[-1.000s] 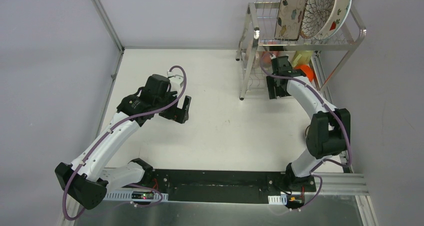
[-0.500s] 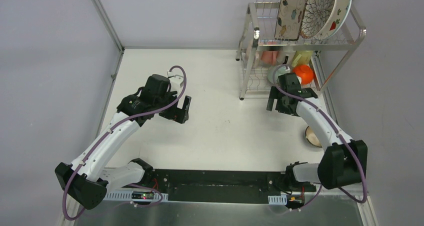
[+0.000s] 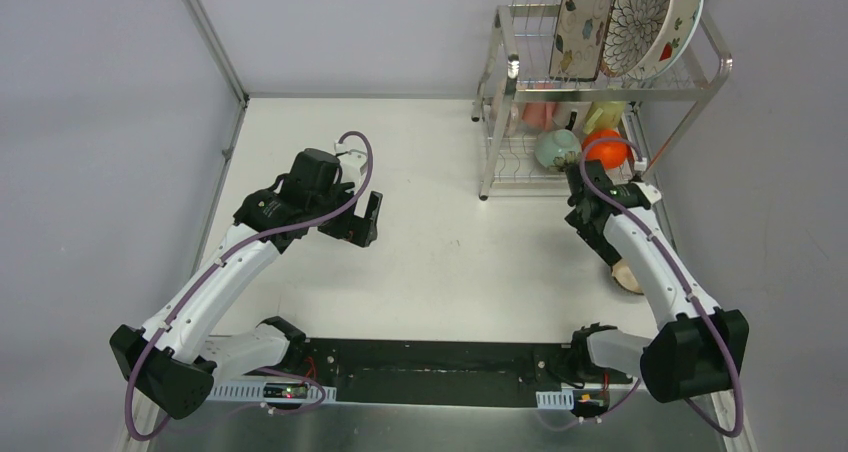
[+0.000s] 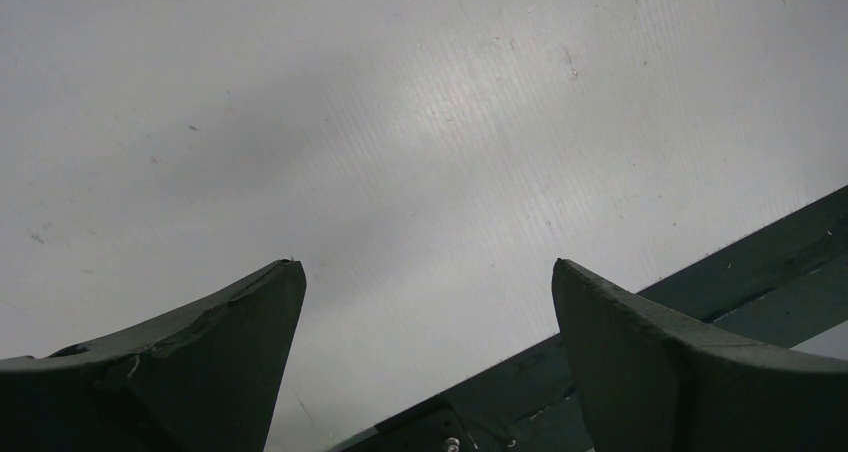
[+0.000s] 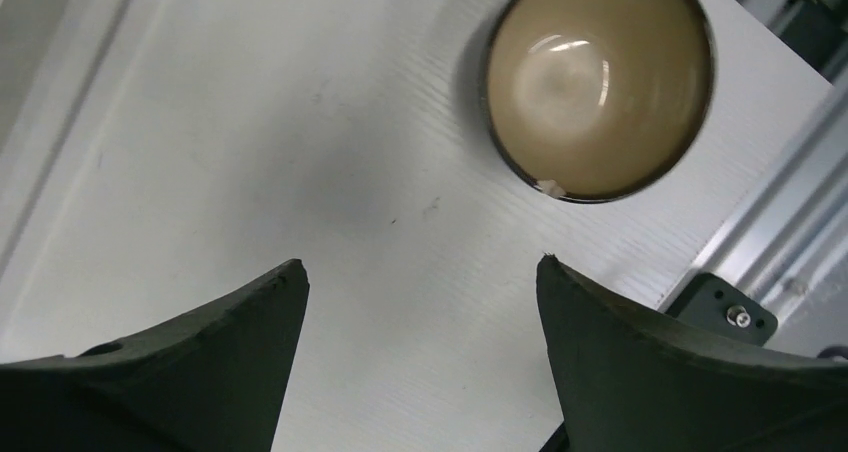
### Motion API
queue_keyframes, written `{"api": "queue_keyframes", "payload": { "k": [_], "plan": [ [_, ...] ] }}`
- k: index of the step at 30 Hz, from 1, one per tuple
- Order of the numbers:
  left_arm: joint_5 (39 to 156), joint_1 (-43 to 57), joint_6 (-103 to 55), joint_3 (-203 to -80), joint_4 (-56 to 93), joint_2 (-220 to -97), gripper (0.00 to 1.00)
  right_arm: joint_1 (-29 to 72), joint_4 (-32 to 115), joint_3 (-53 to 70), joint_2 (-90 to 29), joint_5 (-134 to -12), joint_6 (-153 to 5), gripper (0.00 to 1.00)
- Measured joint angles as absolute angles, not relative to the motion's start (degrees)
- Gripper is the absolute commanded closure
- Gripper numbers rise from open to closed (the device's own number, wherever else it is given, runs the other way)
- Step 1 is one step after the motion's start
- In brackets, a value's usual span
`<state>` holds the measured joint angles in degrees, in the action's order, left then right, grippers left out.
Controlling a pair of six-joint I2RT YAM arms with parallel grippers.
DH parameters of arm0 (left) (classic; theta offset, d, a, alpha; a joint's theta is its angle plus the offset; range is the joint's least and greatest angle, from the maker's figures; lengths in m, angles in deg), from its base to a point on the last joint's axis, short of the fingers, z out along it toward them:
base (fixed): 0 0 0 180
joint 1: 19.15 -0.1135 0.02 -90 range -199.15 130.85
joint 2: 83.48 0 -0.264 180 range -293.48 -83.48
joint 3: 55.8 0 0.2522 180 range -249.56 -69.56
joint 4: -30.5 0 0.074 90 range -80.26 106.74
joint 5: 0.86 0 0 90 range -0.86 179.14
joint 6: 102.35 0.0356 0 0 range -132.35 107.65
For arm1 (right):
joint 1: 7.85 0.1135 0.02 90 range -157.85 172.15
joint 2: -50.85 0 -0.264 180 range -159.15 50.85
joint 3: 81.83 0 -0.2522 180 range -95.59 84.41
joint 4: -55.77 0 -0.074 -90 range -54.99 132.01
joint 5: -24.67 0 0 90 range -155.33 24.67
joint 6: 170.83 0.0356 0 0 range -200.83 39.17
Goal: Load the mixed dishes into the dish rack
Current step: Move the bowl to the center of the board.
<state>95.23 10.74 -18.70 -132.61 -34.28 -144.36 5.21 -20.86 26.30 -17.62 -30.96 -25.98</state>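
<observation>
Overhead and wrist views of a two-arm station. The dish rack [image 3: 712, 80] stands at the far right corner of the bench [image 3: 430, 262]. Its upper shelf carries three plates on edge, side by side: the floral rectangular plate [image 3: 580, 12], the brown-petal round plate [image 3: 635, 17] and the strawberry white plate [image 3: 684, 20]. On the lower shelf, the pink cup [image 3: 540, 112] and the yellow cup [image 3: 605, 118] sit toward the back, with the pale green bowl [image 3: 555, 150] and the red-orange bowl [image 3: 606, 148] just beside each other at the front. The dark brown bowl [image 3: 627, 276] rests upright on the bench, outside the rack and near the right edge, partly hidden by the right arm in the overhead view. In the right wrist view it shows a tan interior [image 5: 598, 82] and lies ahead of the fingers, apart from them. The right gripper [image 3: 592, 227] hangs over the bench between rack and bowl, its jaws spread wide with only bare bench between them [image 5: 420, 262]. The left gripper [image 3: 365, 219] hovers above mid-bench, well apart from every dish, its jaws likewise fully spread and holding nothing [image 4: 427, 264].
</observation>
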Motion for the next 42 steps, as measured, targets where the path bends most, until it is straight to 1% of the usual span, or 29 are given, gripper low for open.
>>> {"api": "queue_keyframes", "payload": {
  "k": [6, 16, 24, 29, 36, 42],
  "plan": [
    [95.03, 10.74, -18.70, -132.50, -34.26, -144.73, 0.01, 1.93, -27.31, 27.09, -19.00, -25.43, -15.64, 0.34],
    [93.19, 10.74, -18.72, -132.41, -34.33, -144.82, 0.01, -3.27, -27.02, 31.42, -19.78, -23.96, -13.04, 0.43],
    [90.77, 10.74, -18.72, -132.41, -34.46, -144.99, 0.01, -5.33, -24.62, 34.17, -21.79, -24.25, -13.54, 0.43],
    [90.64, 10.74, -18.72, -132.41, -34.50, -145.15, 0.01, -5.81, -21.23, 34.79, -22.06, -25.32, -15.84, 0.39],
    [90.64, 10.74, -18.72, -132.41, -34.50, -145.15, 0.01, -6.18, -18.41, 35.20, -22.32, -25.58, -16.45, 0.37],
    [90.64, 10.74, -18.72, -132.41, -34.50, -145.13, 0.01, -6.22, -16.44, 35.62, -26.82, -25.71, -16.73, 0.37]
  ]
}}
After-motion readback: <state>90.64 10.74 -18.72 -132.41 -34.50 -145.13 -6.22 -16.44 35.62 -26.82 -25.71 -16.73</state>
